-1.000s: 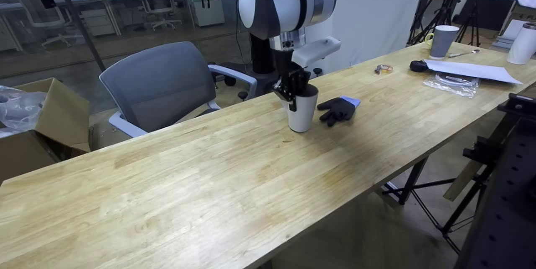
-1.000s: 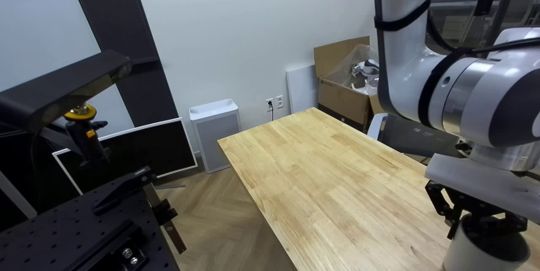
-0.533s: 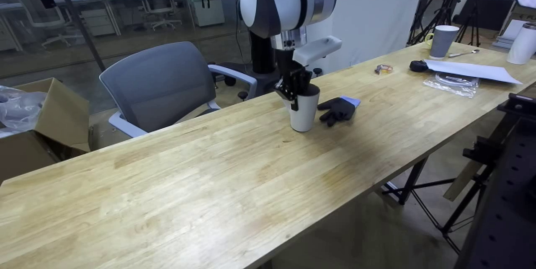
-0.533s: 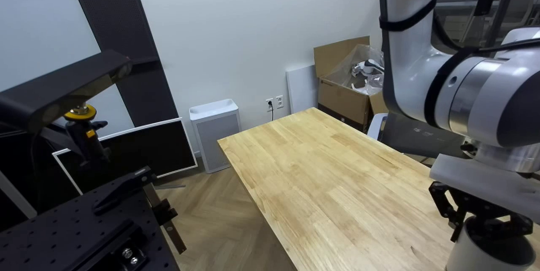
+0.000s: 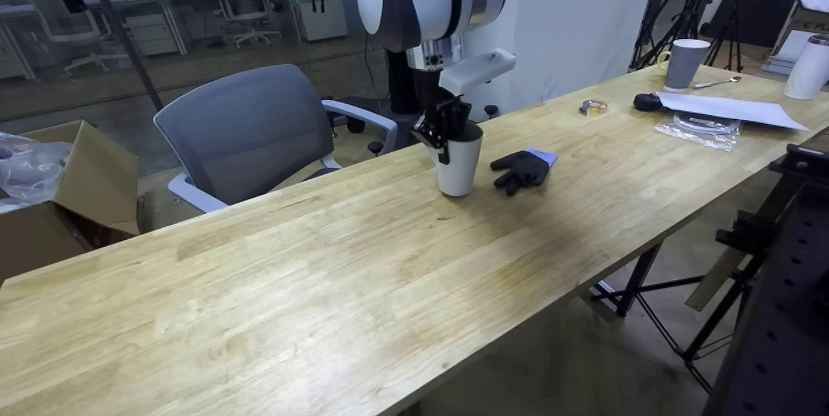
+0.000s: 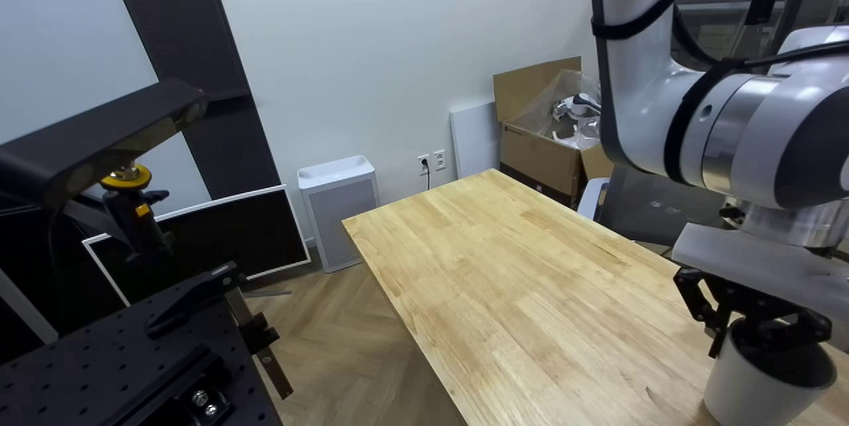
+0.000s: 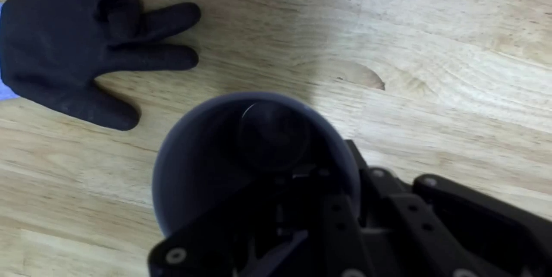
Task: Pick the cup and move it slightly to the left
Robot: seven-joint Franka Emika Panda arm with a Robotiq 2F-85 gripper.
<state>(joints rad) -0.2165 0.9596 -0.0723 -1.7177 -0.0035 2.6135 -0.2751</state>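
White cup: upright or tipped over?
Upright, maybe leaning slightly: in both exterior views the white cup opens upward.

The cup [image 5: 461,170] is white outside and dark inside, the gripper [image 5: 449,144] black, the arm [image 5: 432,1] white, dark grey and silver. Pale honey strips pattern the table [image 5: 291,286]. The glove [image 5: 521,171] is black with a lavender cuff; far right in an exterior view, a grey mug [image 5: 685,67] has a pale rim and yellow handle. In an exterior view the floor [image 6: 358,333] is brown herringbone, and near left a black plate [image 6: 86,363] carries a grid of holes. The chair [image 5: 243,137] is grey with 2 paler armrests [image 5: 363,115].
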